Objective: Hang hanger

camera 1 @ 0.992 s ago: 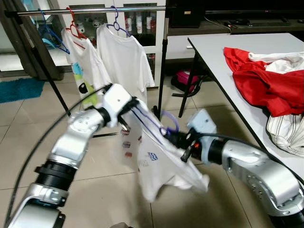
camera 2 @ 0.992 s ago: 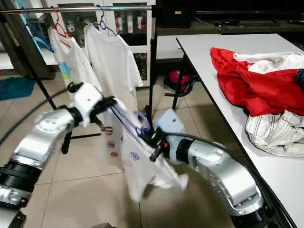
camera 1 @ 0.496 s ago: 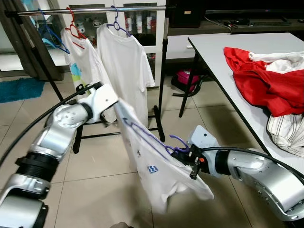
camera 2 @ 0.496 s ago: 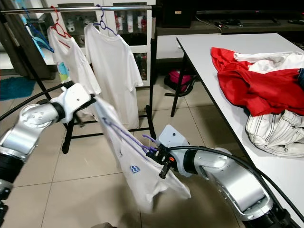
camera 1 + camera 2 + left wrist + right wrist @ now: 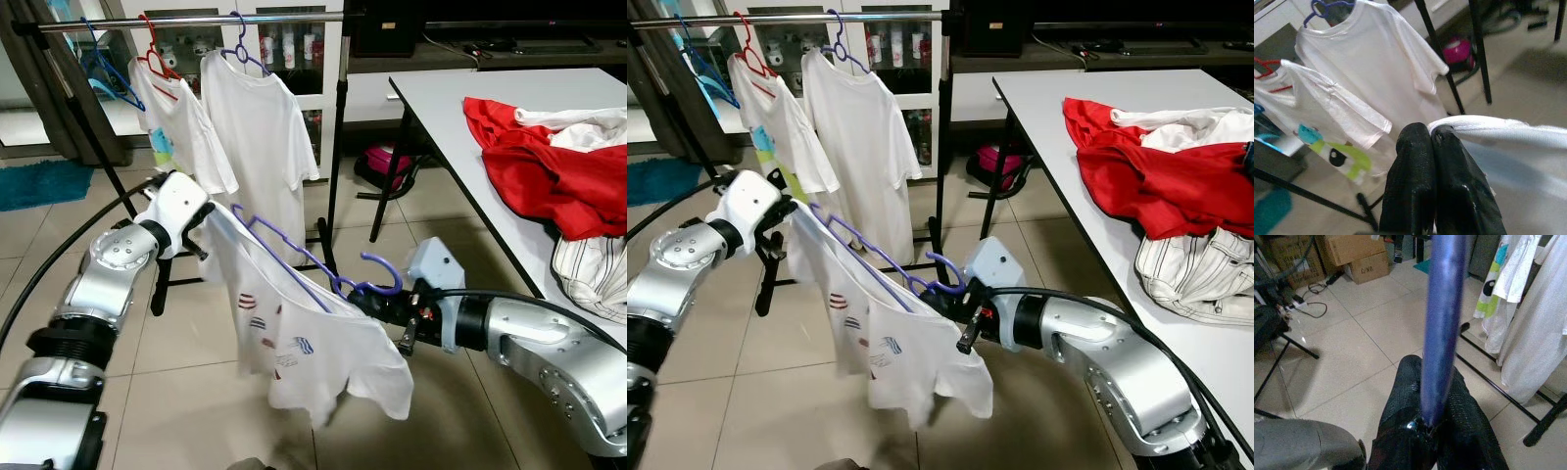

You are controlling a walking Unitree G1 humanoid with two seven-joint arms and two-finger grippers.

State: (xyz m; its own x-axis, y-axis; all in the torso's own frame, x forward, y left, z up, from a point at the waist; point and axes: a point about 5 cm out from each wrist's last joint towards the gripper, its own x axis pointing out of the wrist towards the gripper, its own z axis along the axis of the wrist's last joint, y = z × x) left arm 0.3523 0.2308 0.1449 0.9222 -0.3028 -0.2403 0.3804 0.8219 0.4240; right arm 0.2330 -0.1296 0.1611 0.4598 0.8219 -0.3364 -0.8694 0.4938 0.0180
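Note:
A purple hanger (image 5: 323, 269) carries a white printed T-shirt (image 5: 294, 338) and hangs in the air between my two arms, low in front of the clothes rail (image 5: 225, 18). My right gripper (image 5: 367, 299) is shut on the hanger just below its hook (image 5: 1442, 328). My left gripper (image 5: 204, 227) is shut on the shirt's shoulder (image 5: 1488, 128) at the hanger's far end. The hanger slopes down from left to right. Its hook points up and to the right.
Two white T-shirts (image 5: 260, 137) hang on the rail on red and purple hangers, with an empty blue hanger (image 5: 108, 73) at its left end. A white table (image 5: 460, 108) on the right bears red and white clothes (image 5: 549, 166). The floor is tiled.
Both grippers still hold the hanger and the shirt. The shirt has opened out, so more of its printed front now shows. The left gripper has moved left, towards the rail.

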